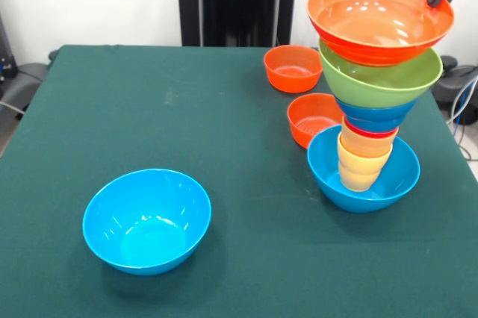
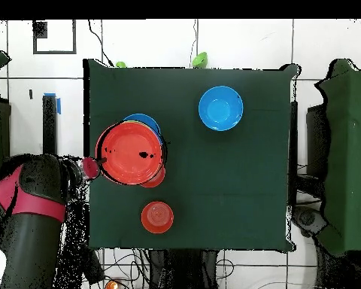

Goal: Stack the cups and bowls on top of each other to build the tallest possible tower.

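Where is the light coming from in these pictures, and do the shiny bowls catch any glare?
Front view: white glints inside the large orange bowl topping the tower and a soft sheen in the lone light blue bowl suggest lighting from above; faint shadows lie beneath them on the green table. Overhead view: lighting looks flat, with barely any glare.

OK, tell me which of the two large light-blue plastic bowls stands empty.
The large light-blue plastic bowl standing alone at the table's near left in the front view; the other light-blue bowl carries the tower.

The tower (image 1: 373, 86) stands at the tabletop (image 1: 224, 131) right edge, two small bowls (image 1: 293, 68) just behind it, a lone big bowl (image 1: 146, 219) front-left.
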`<control>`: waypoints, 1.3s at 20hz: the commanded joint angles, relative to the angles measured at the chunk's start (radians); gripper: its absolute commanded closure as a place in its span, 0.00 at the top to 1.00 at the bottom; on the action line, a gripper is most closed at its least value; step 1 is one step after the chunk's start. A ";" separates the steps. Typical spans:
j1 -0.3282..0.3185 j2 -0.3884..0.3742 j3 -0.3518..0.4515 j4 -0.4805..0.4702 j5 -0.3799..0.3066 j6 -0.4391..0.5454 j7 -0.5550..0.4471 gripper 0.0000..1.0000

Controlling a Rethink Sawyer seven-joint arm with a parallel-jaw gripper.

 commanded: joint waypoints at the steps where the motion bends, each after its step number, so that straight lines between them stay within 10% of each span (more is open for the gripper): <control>1: -0.013 0.029 0.058 -0.041 0.013 -0.014 0.163 0.00; 26: -0.022 0.042 0.057 -0.058 0.012 -0.038 0.173 0.00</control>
